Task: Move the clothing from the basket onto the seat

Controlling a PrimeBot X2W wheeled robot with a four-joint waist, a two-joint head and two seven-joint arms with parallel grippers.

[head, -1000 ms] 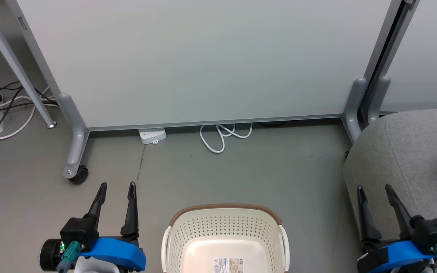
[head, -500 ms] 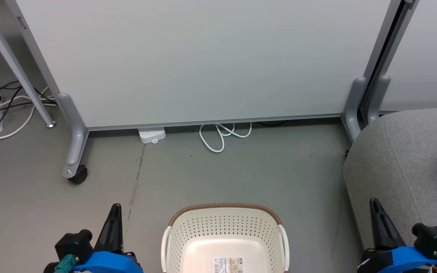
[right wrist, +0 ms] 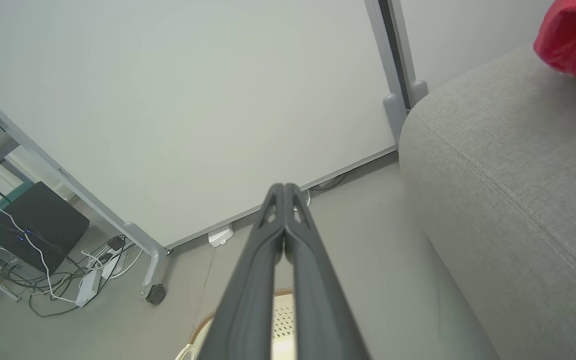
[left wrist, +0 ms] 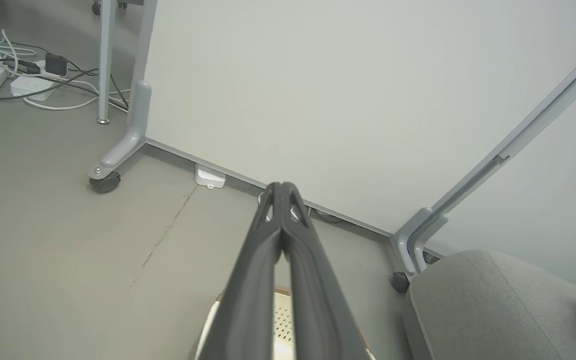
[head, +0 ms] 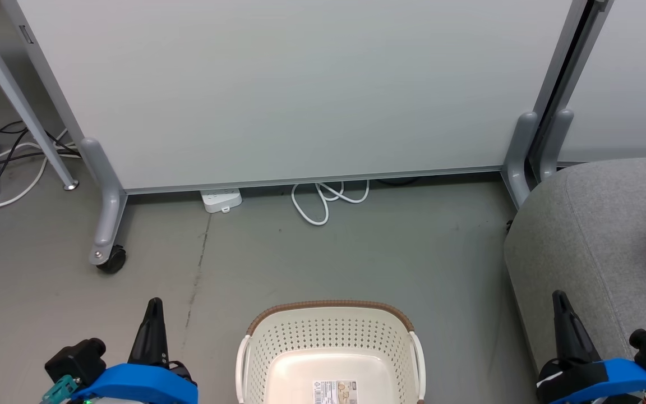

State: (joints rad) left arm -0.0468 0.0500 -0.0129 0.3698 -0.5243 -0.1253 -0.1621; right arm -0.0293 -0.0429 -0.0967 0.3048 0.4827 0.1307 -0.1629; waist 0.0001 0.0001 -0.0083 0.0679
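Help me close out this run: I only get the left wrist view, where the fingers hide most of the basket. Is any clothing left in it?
Observer: In the head view the basket has a bare base around its label sticker. Its near end is cut off.
Operator: And the clothing, is it on the seat?
Observer: The right wrist view shows red clothing lying on top of the seat, back from its rounded edge.
Operator: Is the right gripper holding anything?
Observer: No, the right gripper has its fingers pressed together on nothing.
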